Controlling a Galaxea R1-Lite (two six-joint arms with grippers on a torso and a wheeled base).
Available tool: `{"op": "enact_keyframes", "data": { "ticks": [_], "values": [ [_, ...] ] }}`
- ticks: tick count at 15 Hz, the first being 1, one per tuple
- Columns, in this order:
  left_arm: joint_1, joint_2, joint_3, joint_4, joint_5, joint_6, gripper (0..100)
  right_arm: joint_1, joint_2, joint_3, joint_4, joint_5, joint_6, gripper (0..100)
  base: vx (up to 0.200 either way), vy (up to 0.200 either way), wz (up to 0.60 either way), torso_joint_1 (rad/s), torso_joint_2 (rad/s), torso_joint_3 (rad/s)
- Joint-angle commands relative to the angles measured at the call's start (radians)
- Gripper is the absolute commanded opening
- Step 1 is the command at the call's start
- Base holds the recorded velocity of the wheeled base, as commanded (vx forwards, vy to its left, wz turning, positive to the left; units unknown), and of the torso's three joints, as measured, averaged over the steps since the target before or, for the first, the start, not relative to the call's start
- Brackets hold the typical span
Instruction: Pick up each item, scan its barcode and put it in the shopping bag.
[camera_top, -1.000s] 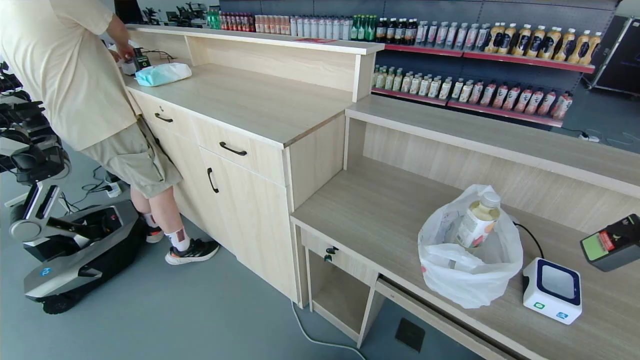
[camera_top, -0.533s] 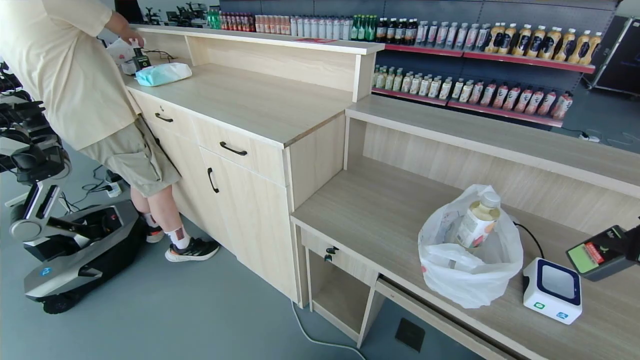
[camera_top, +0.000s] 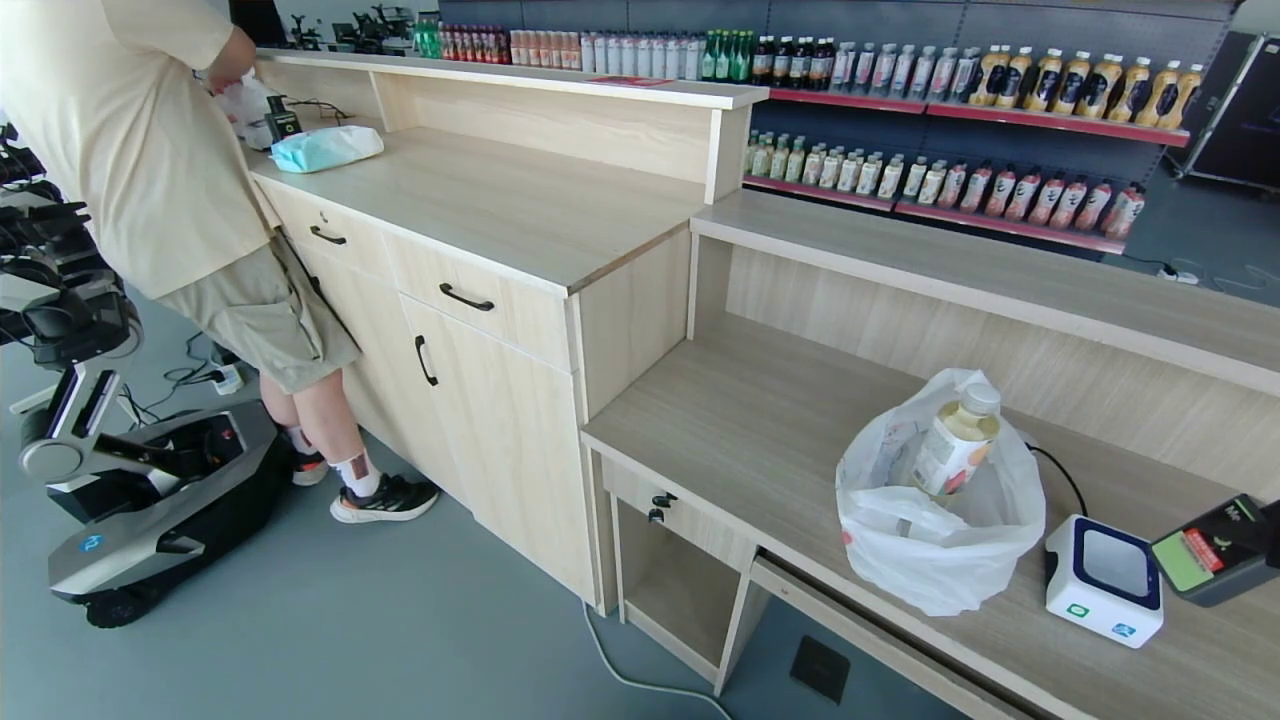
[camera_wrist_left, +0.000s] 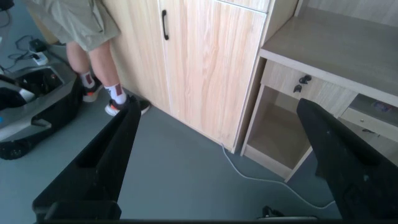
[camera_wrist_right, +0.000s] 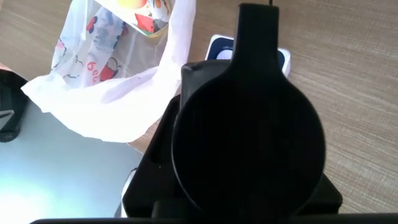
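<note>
A white plastic shopping bag (camera_top: 940, 545) stands open on the low wooden counter (camera_top: 760, 420), with a pale drink bottle (camera_top: 955, 440) upright inside it. Right of the bag sits the white barcode scanner (camera_top: 1105, 580), its dark window facing up. A dark box (camera_top: 1210, 550) with a green and red label hangs just above the scanner's right side. My right gripper (camera_wrist_right: 256, 74) is shut on this box (camera_wrist_right: 249, 149), which is close to the scanner (camera_wrist_right: 219, 48) below; the bag (camera_wrist_right: 118, 93) lies beside it. My left gripper (camera_wrist_left: 211, 168) is open over the grey floor, holding nothing.
A taller cabinet counter (camera_top: 500, 200) with drawers rises left of the low counter. Shelves of bottles (camera_top: 950, 120) line the back wall. Another wheeled robot base (camera_top: 150, 500) stands on the floor at the left, and a cable (camera_top: 640, 670) runs under the counter.
The dark box in my right gripper has come down and slightly right, from above the counter to just over the scanner. Bag, bottle and scanner have stayed put.
</note>
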Motion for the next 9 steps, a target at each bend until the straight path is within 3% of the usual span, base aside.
{"op": "enact_keyframes", "data": {
  "ticks": [1, 9],
  "values": [
    [0.0, 0.0, 0.0, 0.0, 0.0, -0.001, 100, 0.002, 0.018, -0.002, -0.002, 0.004, 0.0, 0, 0.0, 0.0, 0.0, 0.0, 0.0, 0.0],
    [0.0, 0.002, 0.0, 0.0, 0.0, -0.001, 100, 0.047, 0.104, -0.061, -0.031, 0.017, 0.005, 0, 0.0, 0.0, 0.0, 0.0, 0.0, 0.0]
  ]
}}
